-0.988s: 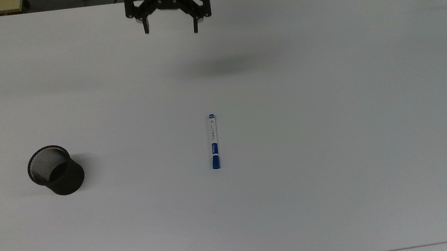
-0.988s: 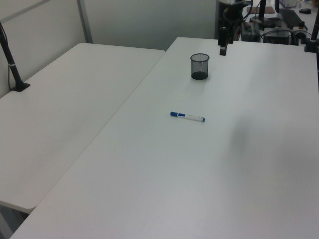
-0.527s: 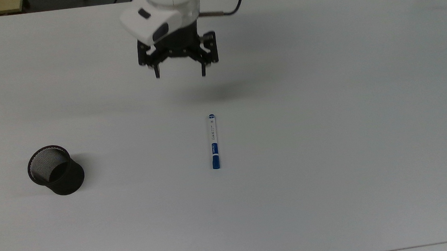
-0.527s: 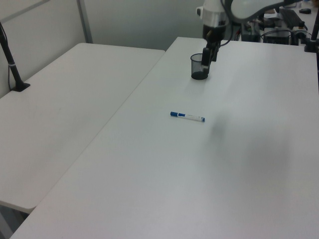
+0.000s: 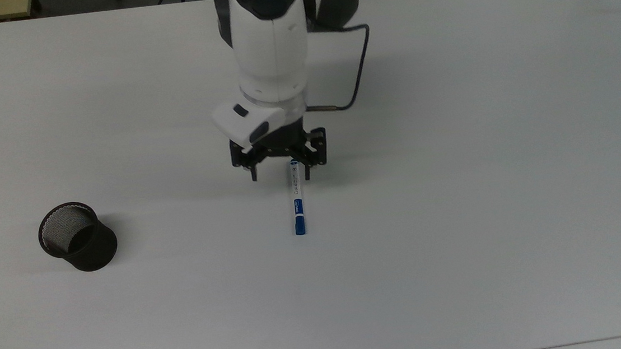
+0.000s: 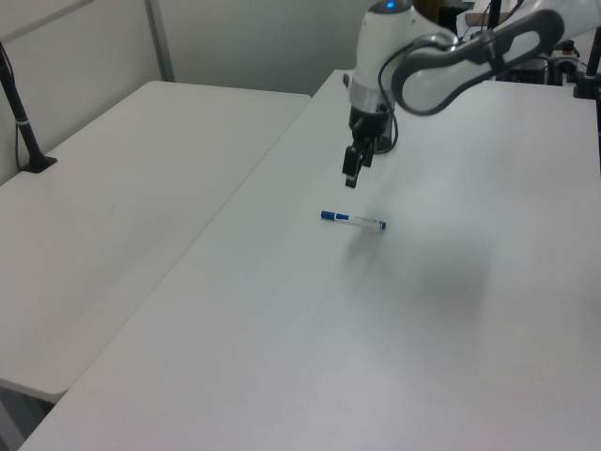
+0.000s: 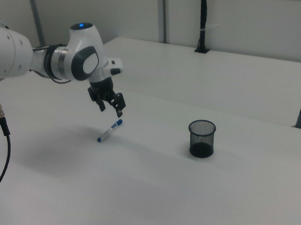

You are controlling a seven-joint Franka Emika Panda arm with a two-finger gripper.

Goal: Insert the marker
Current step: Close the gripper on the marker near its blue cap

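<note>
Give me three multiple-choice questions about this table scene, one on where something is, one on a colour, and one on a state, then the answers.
1. In the top view, where is the mesh cup relative to the marker?
A. To the top view's left
B. To the top view's right
C. Touching it

2. What colour is the marker's cap?
A. Red
B. Blue
C. Green

3. How is the marker now?
A. Standing in the cup
B. Held in the gripper
C. Lying flat on the table

Answers: A, the cup sits far toward the top view's left edge. B, both ends show blue. C, it lies flat with the open gripper above it.
</note>
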